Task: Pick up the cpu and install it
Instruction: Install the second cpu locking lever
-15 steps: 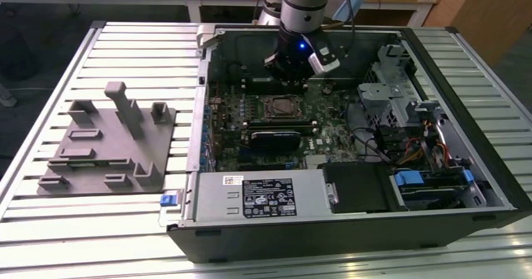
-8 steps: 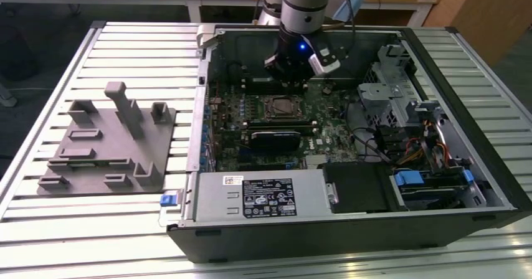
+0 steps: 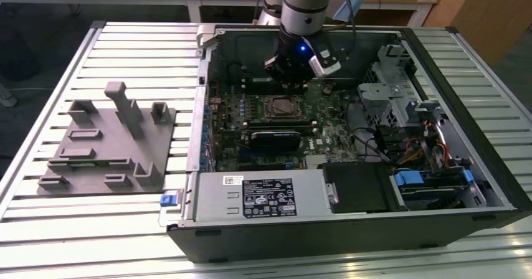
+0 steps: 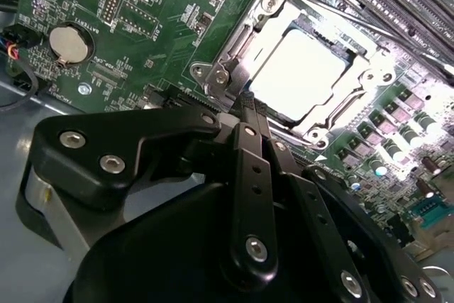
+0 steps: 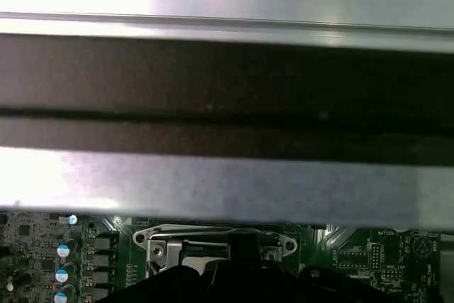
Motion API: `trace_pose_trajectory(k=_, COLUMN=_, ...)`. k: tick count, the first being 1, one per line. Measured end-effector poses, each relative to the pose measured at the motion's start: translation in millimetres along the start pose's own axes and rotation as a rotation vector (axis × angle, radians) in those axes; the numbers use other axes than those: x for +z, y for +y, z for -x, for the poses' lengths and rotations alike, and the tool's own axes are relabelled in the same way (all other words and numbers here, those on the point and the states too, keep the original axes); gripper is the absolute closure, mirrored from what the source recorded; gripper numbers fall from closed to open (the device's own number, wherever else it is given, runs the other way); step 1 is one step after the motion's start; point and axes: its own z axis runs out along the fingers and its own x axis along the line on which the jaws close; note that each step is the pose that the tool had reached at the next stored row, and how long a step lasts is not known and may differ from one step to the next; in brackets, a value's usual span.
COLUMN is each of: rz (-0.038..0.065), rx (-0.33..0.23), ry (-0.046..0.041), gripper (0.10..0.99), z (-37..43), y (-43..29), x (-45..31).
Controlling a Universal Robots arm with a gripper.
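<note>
The cpu (image 4: 301, 69) lies flat in the motherboard socket (image 4: 340, 108), its silvery-white top bright inside the metal frame. My gripper (image 4: 246, 108) hovers just off the socket's edge, its black fingers (image 4: 253, 175) pressed together with nothing between them. In the exterior view the gripper (image 3: 292, 75) hangs inside the open computer case, just behind the socket (image 3: 281, 106). The first wrist view has the socket frame (image 5: 159, 243) low in the picture, behind the dark gripper body (image 5: 241, 274).
The open computer case (image 3: 465, 223) lies on a slatted metal table (image 3: 124, 48). A grey plastic fixture (image 3: 108, 142) stands to the exterior view's left of it. Inside are a power supply (image 3: 258, 195), a metal drive cage (image 3: 399, 98), cables (image 3: 424, 145) and a coin battery (image 4: 69, 42).
</note>
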Motion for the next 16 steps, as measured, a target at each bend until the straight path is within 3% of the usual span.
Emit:
trace_pose_trajectory(k=4, rz=0.000, rx=0.000, ry=0.0001, gripper=0.980, z=0.0, y=-0.1, x=-4.2)
trace_pose_trajectory(k=10, rz=-0.001, rx=0.000, ry=0.0001, gripper=0.980, z=0.0, y=1.0, x=-27.4)
trace_pose_trajectory(k=13, rz=-0.004, rx=0.000, ry=0.0002, gripper=0.980, z=0.0, y=-0.2, x=-28.1)
trace_pose_trajectory(k=16, rz=-0.004, rx=0.000, ry=0.0003, gripper=0.980, z=-0.1, y=-6.1, x=-28.3)
